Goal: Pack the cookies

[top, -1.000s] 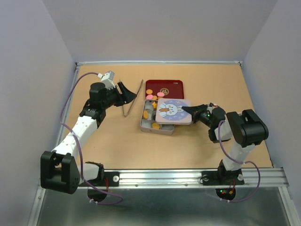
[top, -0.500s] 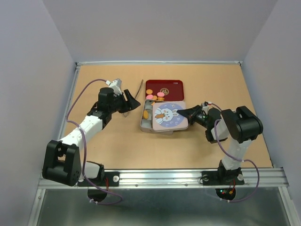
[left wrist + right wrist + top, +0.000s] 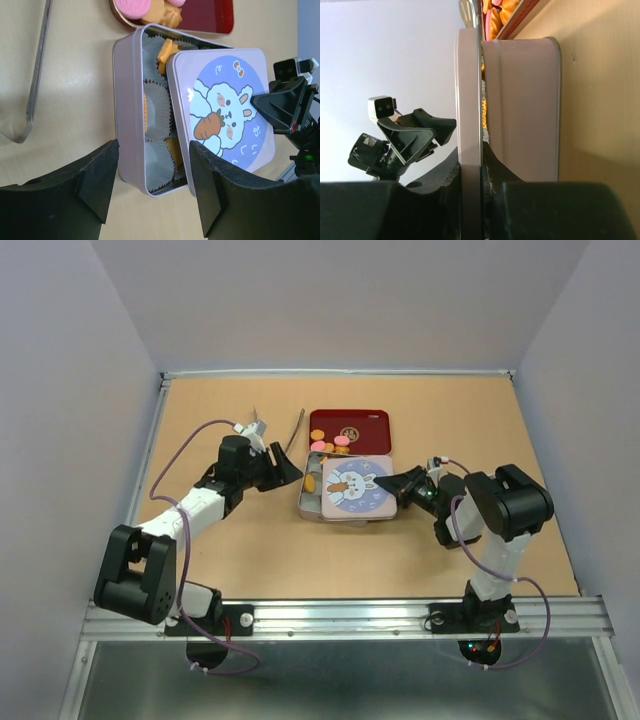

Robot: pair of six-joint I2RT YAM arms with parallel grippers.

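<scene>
The silver tin point(image 3: 310, 502) holds orange cookies point(image 3: 165, 50) in paper cups. More pink and orange cookies point(image 3: 330, 443) lie on the dark red tray point(image 3: 365, 425) behind it. My right gripper point(image 3: 405, 483) is shut on the right edge of the bunny-printed lid point(image 3: 357, 485), which lies over most of the tin and leaves the left column uncovered. In the right wrist view the lid point(image 3: 469, 100) stands edge-on between my fingers, against the tin point(image 3: 525, 110). My left gripper point(image 3: 290, 468) is open and empty at the tin's left side; in its wrist view point(image 3: 152, 195) the jaws straddle the tin's near corner point(image 3: 127, 100).
Metal tongs point(image 3: 298, 424) lie on the tan table left of the red tray, behind my left gripper, and show in the left wrist view point(image 3: 37, 75). Grey walls close in the table on three sides.
My right gripper has lowered the lid a little over the tin. My left arm has swung toward the tin's left side, away from the tongs.
</scene>
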